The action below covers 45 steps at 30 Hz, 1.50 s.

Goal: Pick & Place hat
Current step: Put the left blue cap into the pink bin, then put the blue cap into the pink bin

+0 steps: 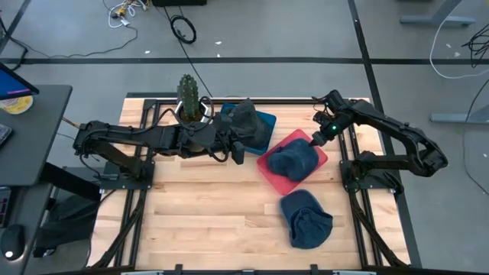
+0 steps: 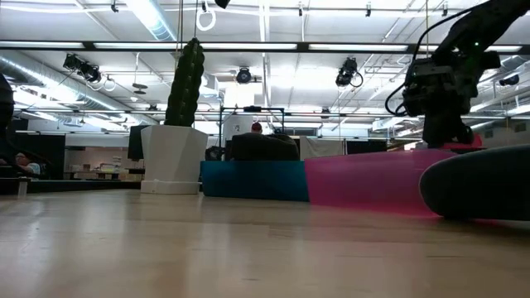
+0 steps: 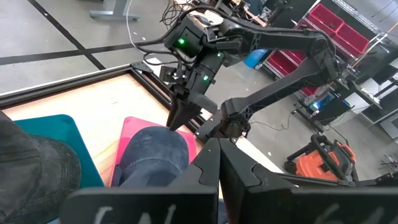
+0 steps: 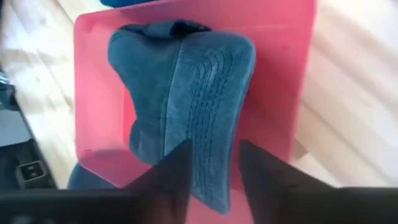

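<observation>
Hats lie in three places on the wooden table (image 1: 191,221): a blue hat (image 1: 293,159) sits in the pink tray (image 1: 271,172) near the middle, a dark hat (image 1: 248,122) rests on the teal tray (image 1: 267,120) just beside it toward the far edge, and a second blue hat (image 1: 307,218) lies loose on the wood near the front, just beside the pink tray. The right gripper (image 1: 315,139) hangs at the pink tray's far right corner, right over the edge of the blue hat; in the right wrist view its fingers (image 4: 168,171) stand a little apart with the hat's ribbed fabric showing in the gap between them, and they do not pinch it. The left gripper (image 1: 238,149) reaches across from the left and stops near the teal tray, its fingers (image 3: 208,165) pressed together and empty in its own wrist view. A cactus (image 1: 187,93) in a white pot (image 2: 170,157) stands at the far edge, near the teal tray.
</observation>
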Each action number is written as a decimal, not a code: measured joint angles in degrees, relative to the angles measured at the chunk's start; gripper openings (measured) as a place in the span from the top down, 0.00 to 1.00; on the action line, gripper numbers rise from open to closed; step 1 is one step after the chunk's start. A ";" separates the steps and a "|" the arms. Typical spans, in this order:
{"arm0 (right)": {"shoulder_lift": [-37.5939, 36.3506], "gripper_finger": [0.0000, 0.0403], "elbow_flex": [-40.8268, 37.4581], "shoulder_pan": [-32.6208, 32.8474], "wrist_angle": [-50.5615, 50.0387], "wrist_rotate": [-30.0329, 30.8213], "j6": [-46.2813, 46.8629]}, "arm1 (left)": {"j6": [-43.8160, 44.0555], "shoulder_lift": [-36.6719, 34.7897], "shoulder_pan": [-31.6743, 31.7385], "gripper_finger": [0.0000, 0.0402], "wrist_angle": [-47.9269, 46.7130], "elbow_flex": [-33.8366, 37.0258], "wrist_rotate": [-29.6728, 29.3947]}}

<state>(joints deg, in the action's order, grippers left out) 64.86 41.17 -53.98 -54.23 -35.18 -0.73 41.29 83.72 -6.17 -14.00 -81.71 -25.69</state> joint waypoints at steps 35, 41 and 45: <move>-23.23 0.99 16.08 6.40 -17.98 11.25 6.89 | 24.09 5.46 -0.31 0.73 0.74 -0.04 11.34; -24.07 0.94 16.08 6.40 -17.57 11.32 4.52 | 39.26 12.54 -3.41 0.54 4.73 -0.02 16.56; -24.11 0.94 16.08 6.40 -15.64 11.34 3.28 | 48.44 17.81 -5.81 0.52 10.22 -0.02 16.74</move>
<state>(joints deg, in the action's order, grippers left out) 40.75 57.25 -47.57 -69.87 -23.84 2.55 89.73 101.53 -11.99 -3.78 -81.73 -8.95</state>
